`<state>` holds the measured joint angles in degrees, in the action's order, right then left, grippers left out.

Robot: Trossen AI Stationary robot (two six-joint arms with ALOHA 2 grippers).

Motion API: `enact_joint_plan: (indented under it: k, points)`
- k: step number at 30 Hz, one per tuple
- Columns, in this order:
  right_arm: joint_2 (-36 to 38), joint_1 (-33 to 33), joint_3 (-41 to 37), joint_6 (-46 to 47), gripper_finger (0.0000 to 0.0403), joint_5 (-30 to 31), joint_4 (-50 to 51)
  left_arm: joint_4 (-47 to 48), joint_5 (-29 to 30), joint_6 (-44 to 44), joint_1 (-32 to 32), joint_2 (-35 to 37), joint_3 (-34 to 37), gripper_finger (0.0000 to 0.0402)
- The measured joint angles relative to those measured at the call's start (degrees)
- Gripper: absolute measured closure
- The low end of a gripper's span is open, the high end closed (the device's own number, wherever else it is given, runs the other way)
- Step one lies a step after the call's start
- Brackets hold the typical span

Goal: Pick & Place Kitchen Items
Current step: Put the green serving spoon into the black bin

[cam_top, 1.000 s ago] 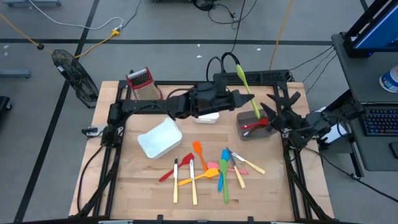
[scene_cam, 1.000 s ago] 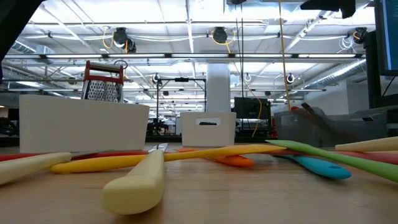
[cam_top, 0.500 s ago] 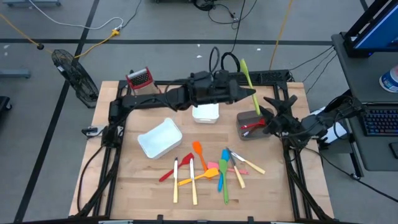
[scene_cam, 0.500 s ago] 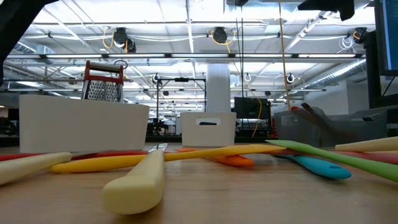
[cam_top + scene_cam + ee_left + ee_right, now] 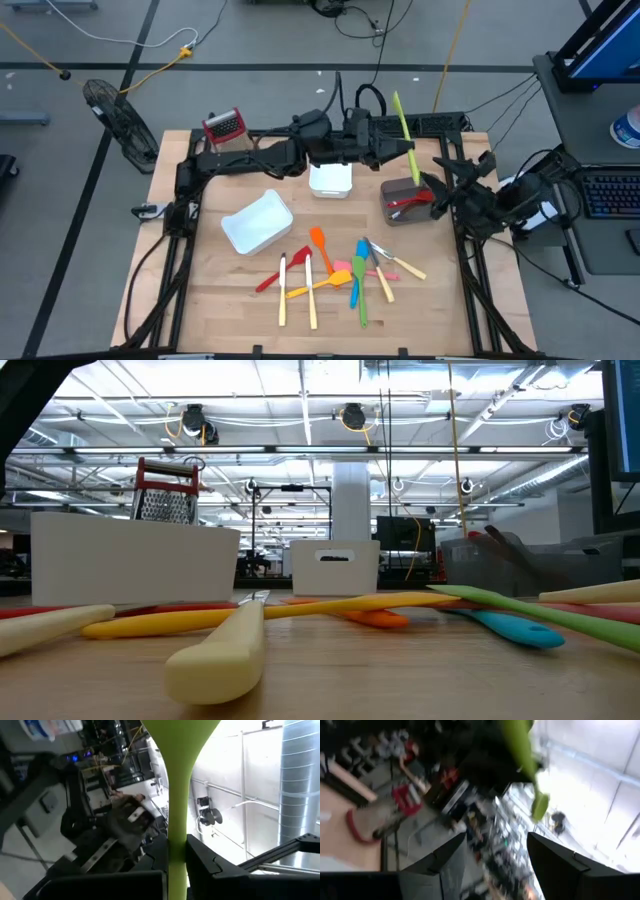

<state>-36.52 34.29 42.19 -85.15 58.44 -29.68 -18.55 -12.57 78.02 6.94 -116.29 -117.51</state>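
I see the left gripper (image 5: 400,152) clenched on the slim lime-green plastic utensil (image 5: 403,128), held aloft at 12 o'clock above the table. The right gripper (image 5: 448,178) hangs released at 3 o'clock beside the grey rectangular bin (image 5: 398,213).

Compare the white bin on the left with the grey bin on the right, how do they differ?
The white bin sits skewed on the table and looks empty; the grey bin is smaller, darker and holds a red utensil. The left gripper carries a green utensil above the grey bin. Both are rectangular.
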Motion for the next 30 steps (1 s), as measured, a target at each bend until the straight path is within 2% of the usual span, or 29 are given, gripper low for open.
enact_joint_plan:
  k: [9,17,24,30]
  points:
    - [-1.64,4.77,0.00,-15.34,0.0202,-12.31,-3.07,-3.90,0.74,2.30,-0.67,0.00,0.01,0.0377]
    - [-4.04,5.15,0.00,-21.04,0.0202,-12.43,-3.31,-3.26,4.01,2.73,-3.55,0.00,0.00,0.0377]
    - [-5.62,5.15,0.00,-24.80,0.0202,-13.78,-7.28,1.08,8.09,2.76,-5.79,0.00,0.01,0.0377]
    - [-6.11,5.15,1.46,-25.95,0.0202,-14.37,-8.29,1.94,9.21,3.40,-6.03,0.00,0.02,0.0377]
